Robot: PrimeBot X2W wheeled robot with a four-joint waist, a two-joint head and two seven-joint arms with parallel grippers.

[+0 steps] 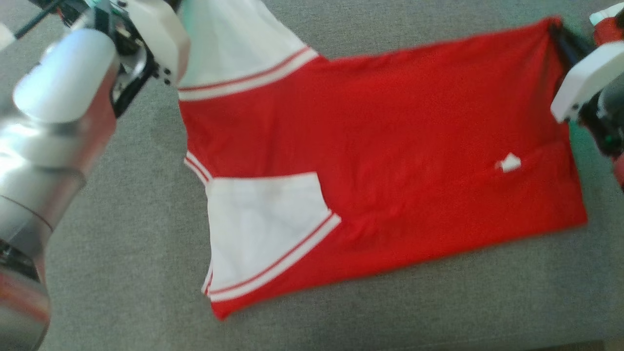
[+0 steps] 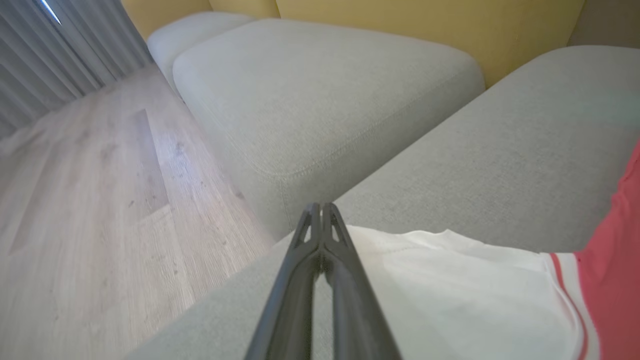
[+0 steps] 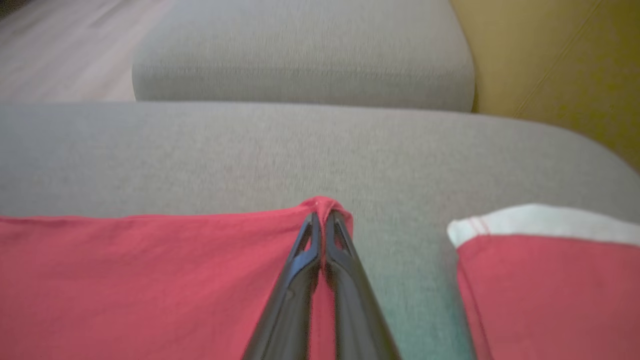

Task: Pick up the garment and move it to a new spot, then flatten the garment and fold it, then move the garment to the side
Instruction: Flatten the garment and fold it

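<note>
Garment (image 1: 390, 146) corner partly inside right claw (image 3: 322, 216)

Red short-sleeved garment (image 1: 390, 146) spread nearly flat on a grey cushion (image 1: 122, 219), its length running from 9 to 3 o'clock in the head view. White sleeves with red-and-white striped shoulder seams: one sleeve (image 1: 258, 229) lies flat toward 7 o'clock, the other sleeve (image 1: 234, 44) stretches toward 11 o'clock. Small white tag (image 1: 509, 163) near 3 o'clock. Hem corner (image 3: 322, 207) at 2 o'clock is bunched to a point.
</note>
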